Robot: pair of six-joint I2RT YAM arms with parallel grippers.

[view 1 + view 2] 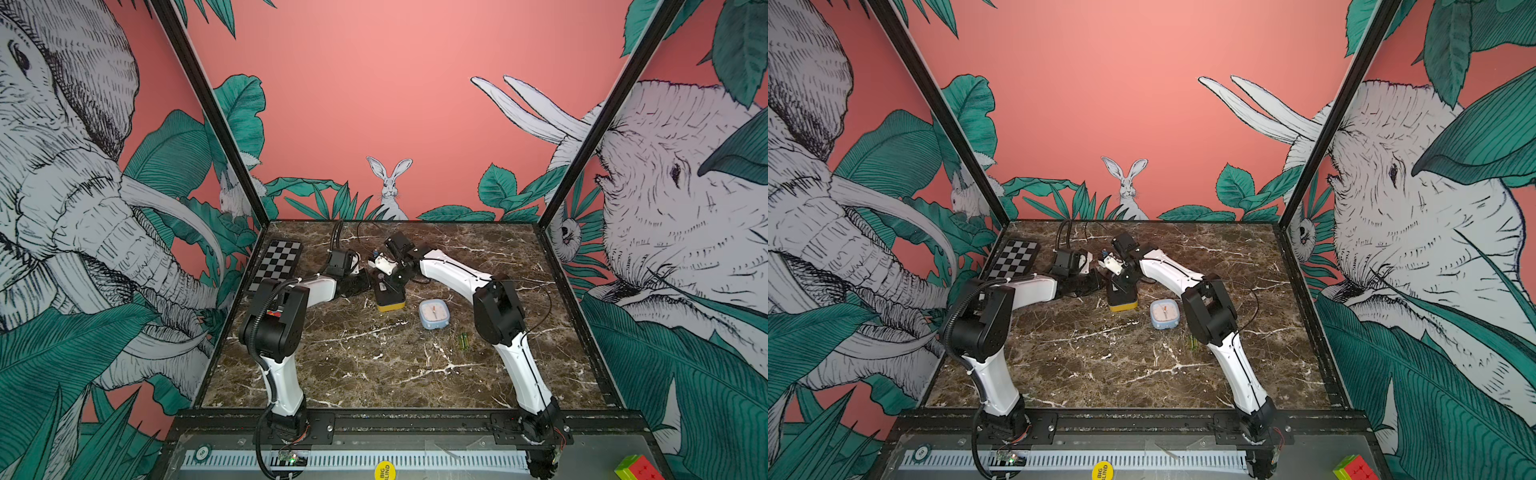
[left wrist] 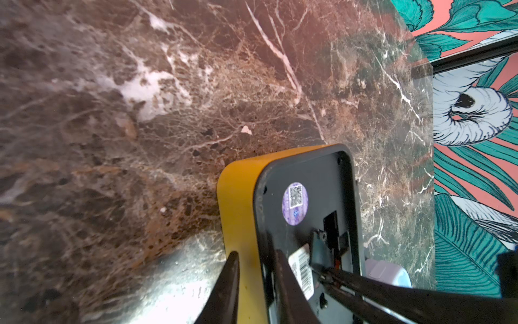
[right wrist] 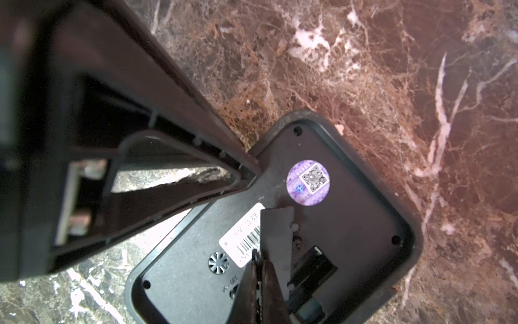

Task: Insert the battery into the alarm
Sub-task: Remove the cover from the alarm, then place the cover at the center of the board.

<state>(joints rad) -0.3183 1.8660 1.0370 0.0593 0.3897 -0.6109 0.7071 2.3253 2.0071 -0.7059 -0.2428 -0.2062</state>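
The alarm [image 1: 390,297] is a yellow case lying face down, its black back [image 3: 350,224] up, with a purple sticker and a barcode label. My left gripper [image 2: 255,254] is shut on the alarm's rim, one finger on the yellow side [image 2: 238,213] and one on the black back. My right gripper [image 3: 259,266] is shut on the edge of the thin grey battery cover [image 3: 276,230], which stands tilted up over the open battery slot [image 3: 314,263]. Two green batteries [image 1: 463,341] lie on the marble near the right arm, apart from both grippers.
A light blue clock [image 1: 433,313] sits face up just right of the alarm. A checkerboard [image 1: 276,266] lies at the back left by the wall. Cables trail along the back edge. A colour cube [image 1: 636,467] sits outside the front rail.
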